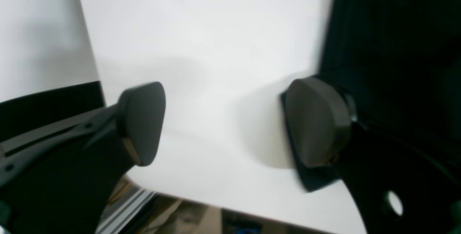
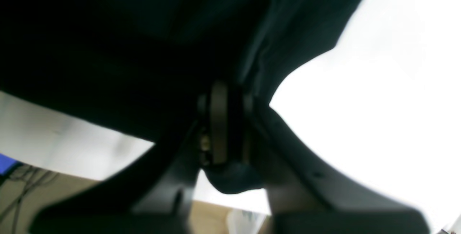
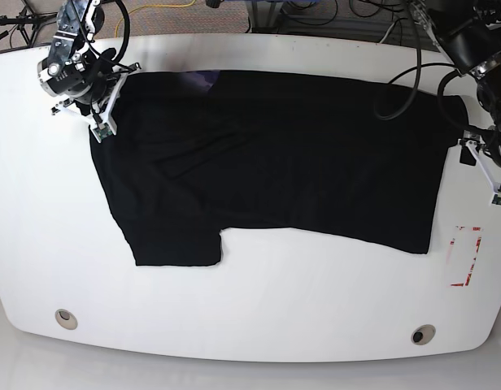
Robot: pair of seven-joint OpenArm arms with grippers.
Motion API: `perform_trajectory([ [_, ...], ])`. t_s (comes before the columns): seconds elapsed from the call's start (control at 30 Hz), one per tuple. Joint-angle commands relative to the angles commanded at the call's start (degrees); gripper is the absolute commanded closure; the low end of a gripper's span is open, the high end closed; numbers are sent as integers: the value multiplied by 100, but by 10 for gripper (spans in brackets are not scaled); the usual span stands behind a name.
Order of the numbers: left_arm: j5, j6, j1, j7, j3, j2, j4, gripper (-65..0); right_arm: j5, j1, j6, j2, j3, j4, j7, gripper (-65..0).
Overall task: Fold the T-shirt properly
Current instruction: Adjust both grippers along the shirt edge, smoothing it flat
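White and wide, the surface (image 3: pixel 259 301) has rounded corners and a small red mark (image 3: pixel 466 256) near one edge. A big black T-shirt (image 3: pixel 275 171) lies spread flat across the middle of it, with one sleeve sticking out toward the front. A little bit of purple shows at the top edge of the shirt.

In the base view, the right gripper (image 3: pixel 100 104) sits at the shirt's top corner on the left side of the picture. Its wrist view shows its jaws pressed together, pinching a fold of the black cloth.

The left gripper (image 3: pixel 478 150) is at the far end of the shirt, just beside its edge. Its wrist view shows its jaws spread wide apart over the white surface, with nothing between them. The shirt lies close to one of its fingers (image 1: pixel 318 126).
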Motion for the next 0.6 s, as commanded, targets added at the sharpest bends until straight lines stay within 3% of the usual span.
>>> perform_trajectory([
  [0.2, 35, 0, 510, -26, 413, 334, 492, -518, 0, -18, 0, -167, 18, 53, -9, -325],
  [0.3, 26, 0, 747, -132, 440, 378, 501, -518, 0, -35, 0, -176, 35, 53, -9, -369],
  [0.43, 26, 0, 1055, -492, 440, 378, 475, -518, 299, -35, 0, -176, 255, 53, 9, -369],
  [0.6, 26, 0, 1459, -914, 440, 360, 475, -518, 1099, 229, 0, -299, 1134, 18, 18, -369],
])
